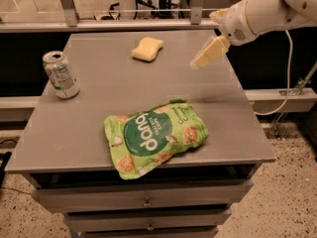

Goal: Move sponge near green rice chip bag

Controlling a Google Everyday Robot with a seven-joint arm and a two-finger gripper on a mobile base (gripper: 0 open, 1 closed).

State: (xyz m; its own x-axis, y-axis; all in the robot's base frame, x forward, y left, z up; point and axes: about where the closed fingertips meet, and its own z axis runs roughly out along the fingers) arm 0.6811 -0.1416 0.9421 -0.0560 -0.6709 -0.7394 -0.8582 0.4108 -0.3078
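Noted a silver can (61,75) upright near the left edge of the desk (74,128), well apart from the rest. Judged it safe from all but a wide, careless sweep.

Found the green rice chip bag (154,138) lying flat at the front, with a lower corner seemingly just over the desk's front edge. Feared nudging the crinkly pouch off with a hard shove on arrival.

Found the sponge (147,49) lying flat at the back centre, well apart from the bag and not yet brought near it. Feared squashing the soft pad, or skidding it away, with an off-centre pinch.

Placed the end effector (210,52) to the right of the sponge, raised above the desk and angled down to the left, holding nothing and touching nothing. Found it fully open.
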